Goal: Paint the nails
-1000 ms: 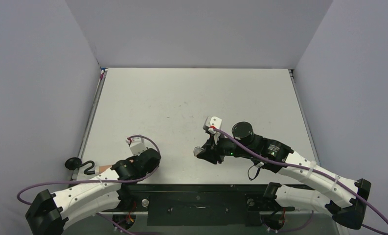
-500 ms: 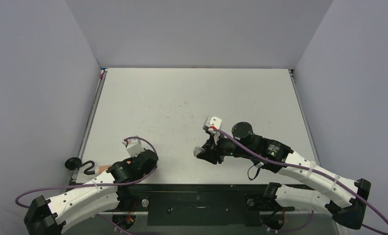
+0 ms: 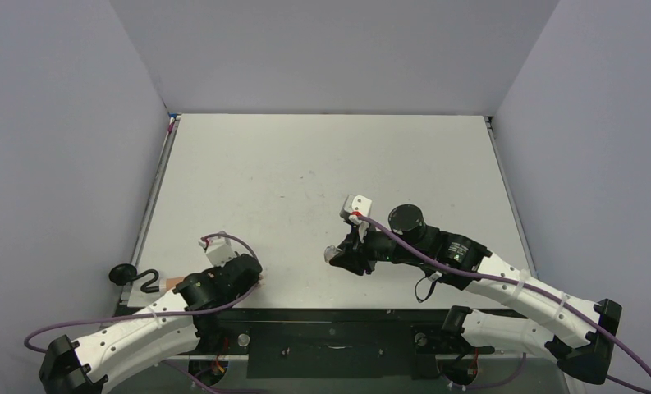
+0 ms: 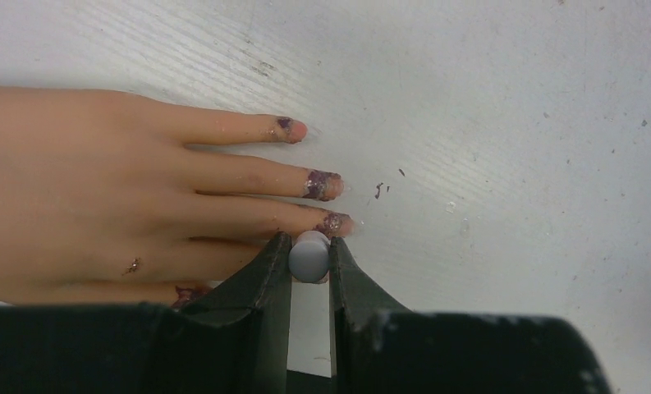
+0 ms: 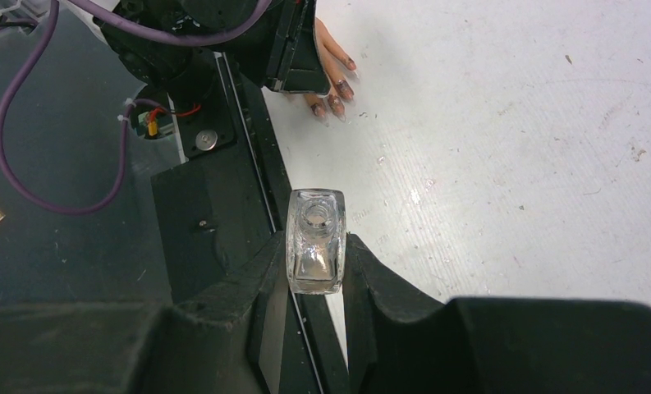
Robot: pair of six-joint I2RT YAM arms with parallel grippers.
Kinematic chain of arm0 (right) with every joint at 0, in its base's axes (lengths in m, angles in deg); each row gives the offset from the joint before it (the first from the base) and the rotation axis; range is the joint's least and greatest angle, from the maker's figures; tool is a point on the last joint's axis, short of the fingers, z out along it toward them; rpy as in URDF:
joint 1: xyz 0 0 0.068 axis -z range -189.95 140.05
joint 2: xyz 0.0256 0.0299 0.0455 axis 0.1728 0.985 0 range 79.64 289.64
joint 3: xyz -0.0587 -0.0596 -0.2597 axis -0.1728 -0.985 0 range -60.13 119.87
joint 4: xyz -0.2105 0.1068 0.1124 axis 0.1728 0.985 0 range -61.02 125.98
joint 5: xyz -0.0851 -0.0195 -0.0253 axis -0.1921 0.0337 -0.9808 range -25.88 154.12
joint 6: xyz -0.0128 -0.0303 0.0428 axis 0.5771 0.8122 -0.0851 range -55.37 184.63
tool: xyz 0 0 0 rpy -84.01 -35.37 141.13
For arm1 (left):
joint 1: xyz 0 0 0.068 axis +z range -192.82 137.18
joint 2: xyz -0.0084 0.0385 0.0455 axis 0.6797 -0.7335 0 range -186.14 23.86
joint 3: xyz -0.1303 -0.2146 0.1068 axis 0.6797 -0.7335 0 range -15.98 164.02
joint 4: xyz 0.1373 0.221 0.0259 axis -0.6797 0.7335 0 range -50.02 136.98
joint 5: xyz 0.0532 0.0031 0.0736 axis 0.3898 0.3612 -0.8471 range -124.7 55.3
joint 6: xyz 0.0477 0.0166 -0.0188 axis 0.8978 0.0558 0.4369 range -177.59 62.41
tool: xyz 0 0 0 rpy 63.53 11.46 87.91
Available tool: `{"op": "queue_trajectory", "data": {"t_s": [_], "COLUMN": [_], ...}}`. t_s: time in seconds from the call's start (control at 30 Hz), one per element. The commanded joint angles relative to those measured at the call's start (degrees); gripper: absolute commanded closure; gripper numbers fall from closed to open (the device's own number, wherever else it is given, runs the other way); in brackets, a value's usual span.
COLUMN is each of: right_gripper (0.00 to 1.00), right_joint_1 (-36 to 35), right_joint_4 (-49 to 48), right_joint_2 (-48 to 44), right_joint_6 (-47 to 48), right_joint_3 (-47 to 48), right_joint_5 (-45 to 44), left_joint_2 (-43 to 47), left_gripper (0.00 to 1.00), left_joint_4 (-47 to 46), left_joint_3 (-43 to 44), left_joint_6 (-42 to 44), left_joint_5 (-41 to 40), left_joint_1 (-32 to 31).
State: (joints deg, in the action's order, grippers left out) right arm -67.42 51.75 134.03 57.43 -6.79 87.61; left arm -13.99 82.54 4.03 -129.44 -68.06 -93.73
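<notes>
A small peach fake hand (image 4: 84, 189) lies flat on the table, fingers pointing right; its dark purplish nails (image 4: 322, 185) are smeared with polish. It also shows in the right wrist view (image 5: 332, 78). My left gripper (image 4: 309, 258) is shut on the white brush cap (image 4: 309, 256), just over the fingertip of a lower finger. In the top view the left gripper (image 3: 252, 279) hides the hand at the table's near left edge. My right gripper (image 5: 315, 254) is shut on the open clear bottle (image 5: 315, 238), held upright near the table's front (image 3: 338, 254).
A black hook-shaped stand (image 3: 133, 277) sits off the table's left front corner. The black mounting rail (image 3: 330, 328) runs along the near edge, under the right gripper in its wrist view (image 5: 223, 205). Grey walls enclose the table (image 3: 322, 164) on three sides.
My left arm has drawn back toward the near edge and a little left, carrying the brush cap. The right arm with the bottle has not moved.
</notes>
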Motion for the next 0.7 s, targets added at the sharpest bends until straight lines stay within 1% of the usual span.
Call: {"op": "queue_trajectory", "data": {"t_s": [0.0,0.17,0.43,0.67], "right_gripper": [1.00,1.00,1.00,1.00], "right_joint_1": [-0.25,-0.27,-0.27,-0.25], "right_joint_4": [-3.79,-3.82,-3.91,-3.87], "right_joint_2": [0.28,0.18,-0.05,0.00], "right_joint_6": [-0.71,-0.77,-0.88,-0.88], "right_joint_3": [-0.12,-0.24,-0.51,-0.48], "right_joint_5": [1.07,1.10,1.11,1.11], "left_joint_2": [0.19,-0.23,0.72,-0.06], "left_gripper": [1.00,1.00,1.00,1.00], "left_joint_4": [1.24,-0.61,-6.73,-7.46], "left_joint_3": [1.61,1.83,1.01,1.28], "left_joint_6": [-1.22,0.35,4.51,5.06], "left_joint_5": [-2.79,-2.99,-0.20,-0.31], "left_joint_1": [0.02,0.02,-0.03,-0.03]}}
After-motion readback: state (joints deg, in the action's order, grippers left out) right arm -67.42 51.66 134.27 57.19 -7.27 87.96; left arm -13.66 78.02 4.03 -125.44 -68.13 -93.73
